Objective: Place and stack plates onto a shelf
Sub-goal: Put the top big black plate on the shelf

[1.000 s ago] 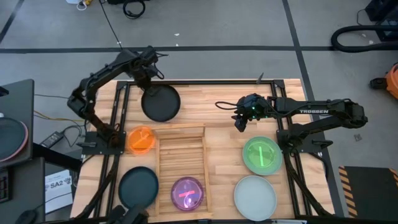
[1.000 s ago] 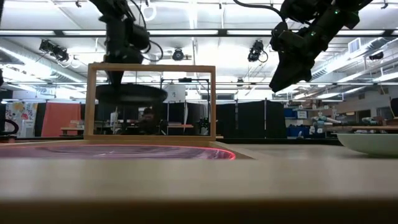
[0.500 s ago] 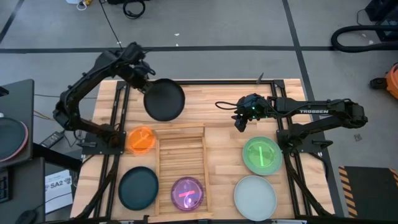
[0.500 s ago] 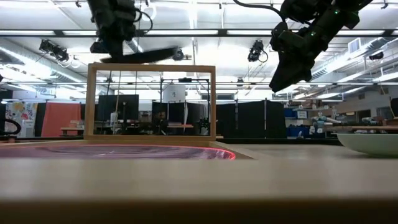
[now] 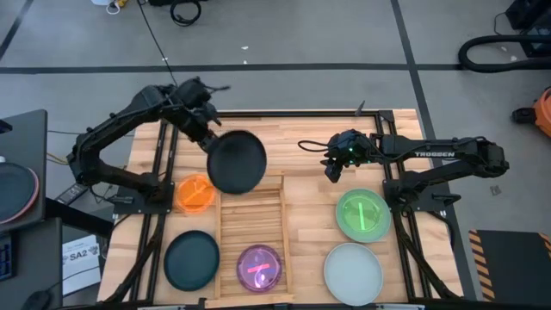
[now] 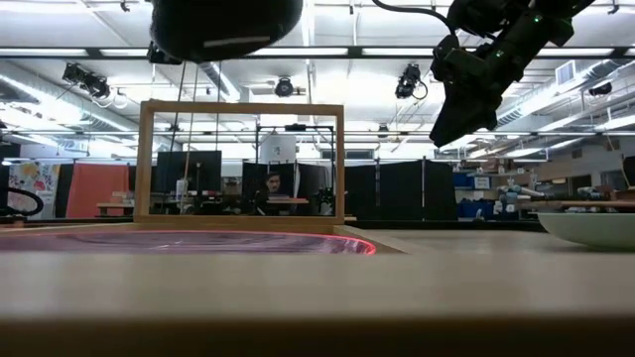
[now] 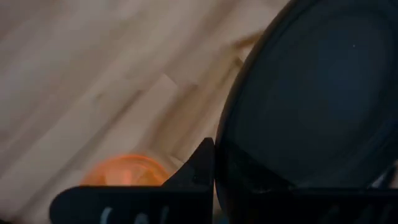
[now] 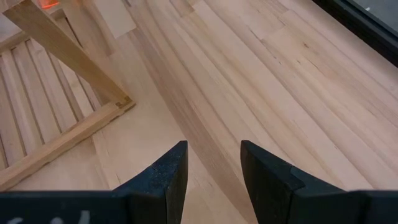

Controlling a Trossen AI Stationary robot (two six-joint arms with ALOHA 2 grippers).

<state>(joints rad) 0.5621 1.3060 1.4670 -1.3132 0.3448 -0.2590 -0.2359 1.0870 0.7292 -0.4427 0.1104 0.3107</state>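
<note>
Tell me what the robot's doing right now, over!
Left gripper shut on black plate, held above the shelf's far end. Right gripper open, empty, waiting above the table. Purple plate already on shelf.

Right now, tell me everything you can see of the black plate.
The black plate is round, opaque and matte, with a shallow raised rim. The left gripper is shut on its edge and holds it in the air, clear of the table. From above it overlaps the far end of the wooden shelf, beside the orange plate. In the low view it hangs above the shelf's frame, its underside showing. Nothing else touches it.
</note>
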